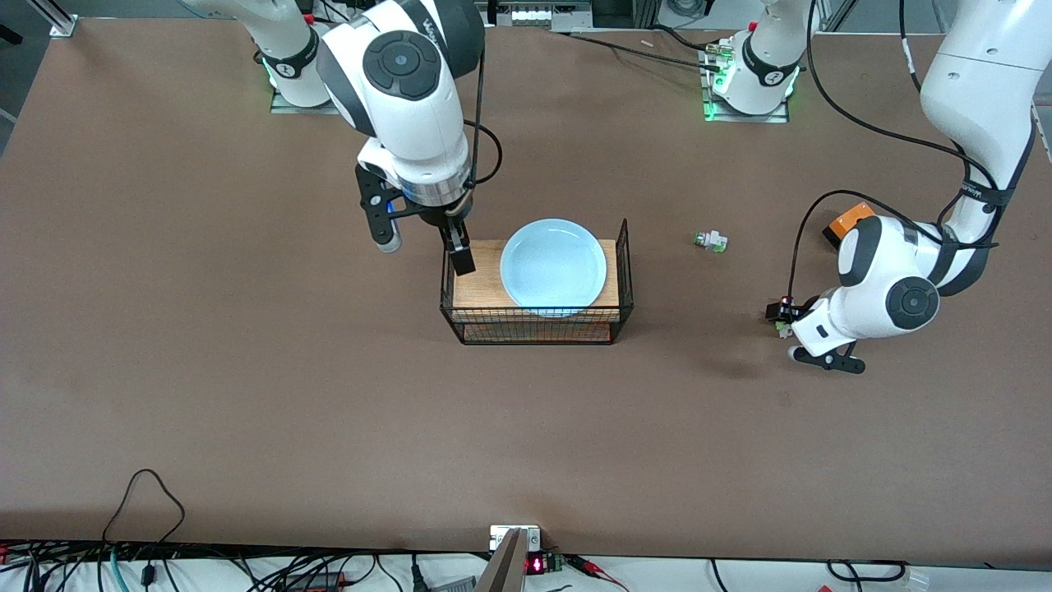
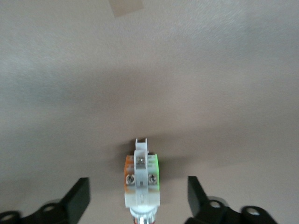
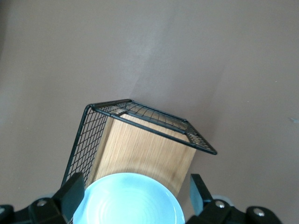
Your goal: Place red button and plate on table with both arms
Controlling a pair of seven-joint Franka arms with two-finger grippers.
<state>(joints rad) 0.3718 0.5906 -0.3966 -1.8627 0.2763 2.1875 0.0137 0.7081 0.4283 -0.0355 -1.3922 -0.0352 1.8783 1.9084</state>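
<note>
You see one plate (image 1: 553, 266) atop the wire rack (image 1: 538, 324), right hand (image 1: 423, 249) spread above; one red button (image 2: 141, 179) lies on the tabletop (image 1: 246, 370) between the left hand's (image 1: 793, 339) spread fingers (image 2: 74, 198); one capless unit (image 1: 710, 241) lies apart.

The red button (image 2: 141, 179), a small whitish unit with green and orange sides and two screws on top, lay on the brown table (image 1: 246, 370) between the left gripper's (image 2: 138, 198) spread jaws, touching neither. The light blue plate (image 3: 129, 199), round and shallow, sat flat on a wood-topped wire rack (image 3: 140, 140), well below the right gripper's (image 3: 136, 191) open jaws.
</note>
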